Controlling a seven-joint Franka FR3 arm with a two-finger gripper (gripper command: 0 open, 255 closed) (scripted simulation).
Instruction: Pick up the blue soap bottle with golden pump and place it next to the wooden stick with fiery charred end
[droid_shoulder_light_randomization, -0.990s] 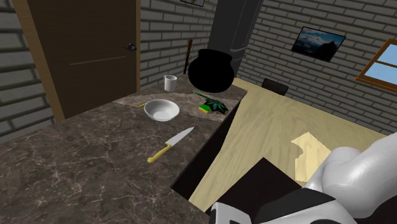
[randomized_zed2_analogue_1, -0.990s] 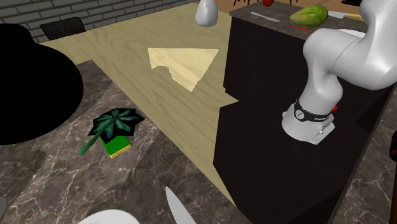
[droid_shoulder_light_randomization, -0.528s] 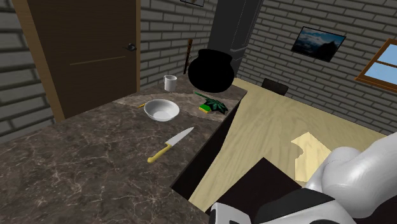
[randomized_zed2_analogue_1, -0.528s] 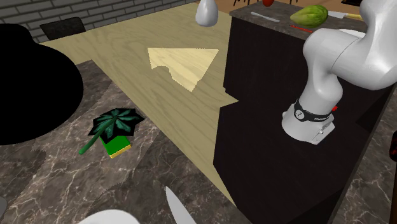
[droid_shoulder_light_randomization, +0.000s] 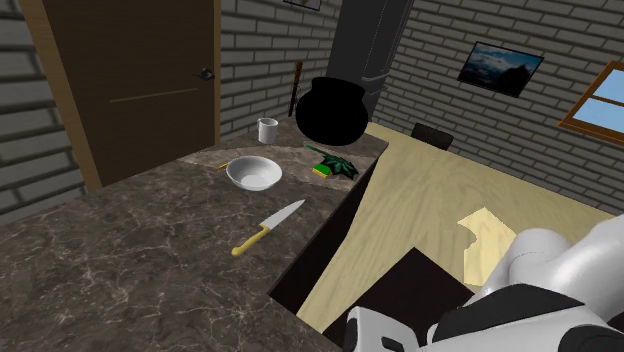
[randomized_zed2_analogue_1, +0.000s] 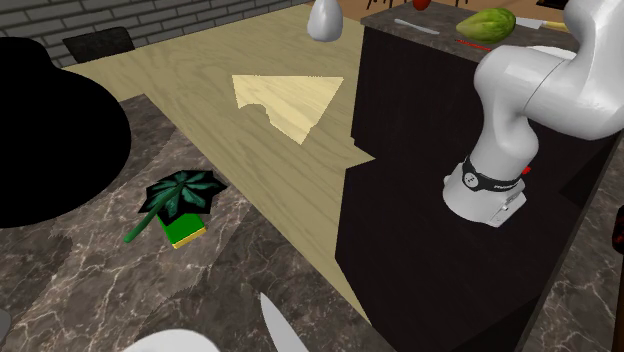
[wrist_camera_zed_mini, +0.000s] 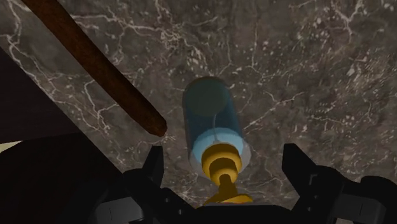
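In the wrist view the gripper (wrist_camera_zed_mini: 226, 170) is wide, its fingers (wrist_camera_zed_mini: 154, 167) apart on either side of the golden pump (wrist_camera_zed_mini: 222, 160) without touching; the blue soap bottle (wrist_camera_zed_mini: 212, 118) sits on the dark marble counter (wrist_camera_zed_mini: 318, 76); a brown wooden stick (wrist_camera_zed_mini: 95, 63) ends just beside it.

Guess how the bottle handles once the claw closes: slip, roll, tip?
The bottle looks smooth and round, so it may slip or twist in the open claw. If knocked over, the cylinder would likely roll on the counter. The narrow pump looks like the weak part; gripping the body seems safer.
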